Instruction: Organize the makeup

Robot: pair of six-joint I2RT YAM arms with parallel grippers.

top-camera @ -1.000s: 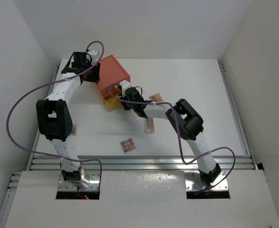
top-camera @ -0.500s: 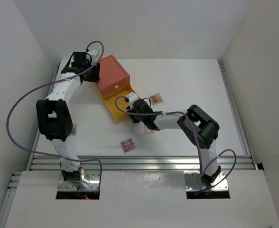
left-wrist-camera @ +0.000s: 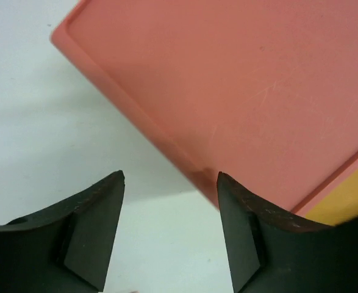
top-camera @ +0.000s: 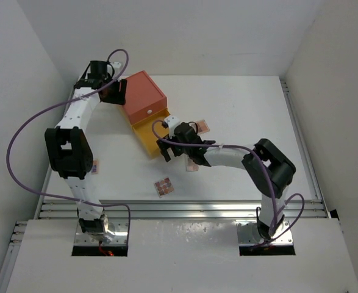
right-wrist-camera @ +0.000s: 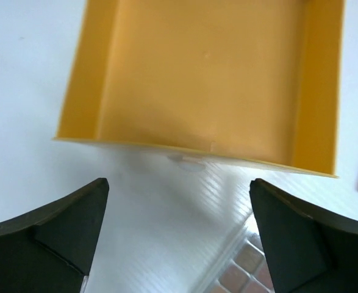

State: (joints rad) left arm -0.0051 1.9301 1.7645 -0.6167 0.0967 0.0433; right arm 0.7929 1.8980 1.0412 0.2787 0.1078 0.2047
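Observation:
The makeup in view is small flat eyeshadow palettes on the white table: one (top-camera: pixel 200 127) right of the drawer, one (top-camera: pixel 193 163) partly under my right arm, one (top-camera: pixel 164 186) nearer the front. A corner of a palette (right-wrist-camera: pixel 246 274) shows under my right gripper. My right gripper (top-camera: pixel 165 149) (right-wrist-camera: pixel 179 186) stands open just in front of the pulled-out yellow drawer (top-camera: pixel 148 131) (right-wrist-camera: pixel 209 67), which looks empty. My left gripper (top-camera: pixel 116 91) (left-wrist-camera: pixel 171 183) is open beside the orange box (top-camera: pixel 145 94) (left-wrist-camera: pixel 239 91), its right finger close to the box's corner, nothing between the fingers.
Another palette (top-camera: pixel 95 166) lies at the table's left edge beside my left arm. Purple cables loop off both arms. White walls close in the table on the left, back and right.
The yellow drawer has slid out of the orange box, pulled by my right gripper, which has now let go and opened wide. My left gripper has opened wider and eased off the box.

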